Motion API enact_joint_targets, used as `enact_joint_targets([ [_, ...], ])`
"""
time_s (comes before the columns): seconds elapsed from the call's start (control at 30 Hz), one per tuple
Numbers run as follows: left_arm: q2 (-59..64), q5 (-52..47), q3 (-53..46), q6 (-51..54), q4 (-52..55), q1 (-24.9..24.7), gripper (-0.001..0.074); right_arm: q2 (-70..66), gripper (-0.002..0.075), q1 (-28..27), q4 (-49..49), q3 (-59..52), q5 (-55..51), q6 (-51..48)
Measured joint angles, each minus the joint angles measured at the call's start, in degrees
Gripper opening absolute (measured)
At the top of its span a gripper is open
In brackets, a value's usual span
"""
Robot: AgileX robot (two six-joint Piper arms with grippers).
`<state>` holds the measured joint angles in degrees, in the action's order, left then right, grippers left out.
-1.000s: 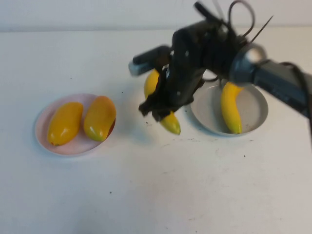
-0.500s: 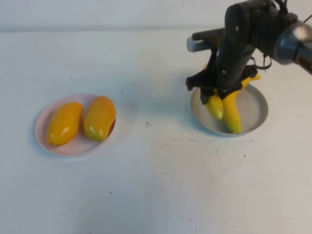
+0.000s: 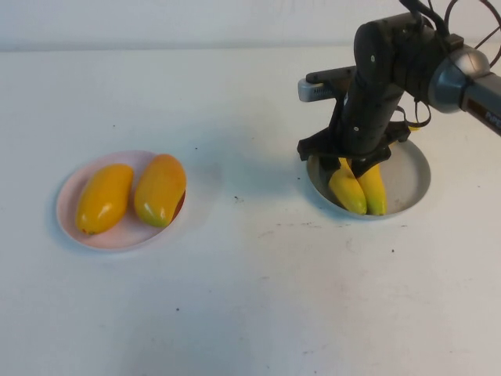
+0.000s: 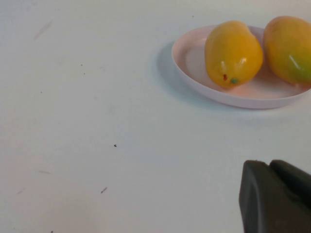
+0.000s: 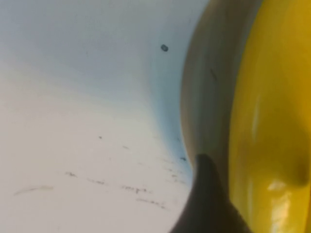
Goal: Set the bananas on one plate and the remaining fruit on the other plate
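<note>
Mangoes (image 3: 131, 195) first, at the table's nine o'clock: the two plump orange-yellow fruits lie side by side, touching, on the pale pink plate (image 3: 69, 222), so I judge that half of the sorting done and want nothing disturbed there. My left gripper (image 4: 277, 199) does not show in the high view; its wrist camera looks across bare table (image 3: 258, 298) at that pink plate, and its dark fingertips sit pressed together with nothing between them, parked well clear. Moving rightward, the middle of the table is bare apart from small dark specks, so nothing blocks a retreat. At about two o'clock sits the grey-blue plate (image 3: 411, 176) with both bananas (image 3: 358, 188) lying in it side by side, tips pointing toward six o'clock and close to the near rim. My right gripper (image 3: 350, 160) hangs directly over their upper ends, fingers parted around the left-hand banana rather than clamped; whether the pads are in contact I cannot tell, though the wrist view shows yellow peel right against one dark fingertip (image 5: 206, 204). To finish well I should spread fully, then rise straight up rather than sweep sideways, since a sideways drag could roll the banana over the rim or nudge its neighbour. The plate's raised edge beside my fingertip and the neighbouring banana are both obstacles.
</note>
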<state>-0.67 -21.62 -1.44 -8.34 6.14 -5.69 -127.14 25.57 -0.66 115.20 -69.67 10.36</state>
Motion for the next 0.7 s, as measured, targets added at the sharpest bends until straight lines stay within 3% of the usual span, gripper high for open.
enact_joint_targets([
  [0.2, 0.0, 0.0, 0.0, 0.0, 0.0, 0.0, -0.0004, 3.7, 0.0365, 0.8, 0.1, -0.2, -0.7, 0.0],
  [0.3, 0.0, 0.0, 0.0, 0.0, 0.0, 0.0, -0.0004, 9.3, 0.0292, 2.4, 0.2, -2.4, -0.8, -0.1],
  [0.5, 0.0, 0.0, 0.0, 0.0, 0.0, 0.0, -0.0004, 23.9, 0.0053, 5.7, 0.0, -15.6, -0.9, -2.7],
  [0.7, 0.0, 0.0, 0.0, 0.0, 0.0, 0.0, -0.0004, 38.2, -0.0008, 5.8, 0.1, -31.1, -1.1, -2.7],
])
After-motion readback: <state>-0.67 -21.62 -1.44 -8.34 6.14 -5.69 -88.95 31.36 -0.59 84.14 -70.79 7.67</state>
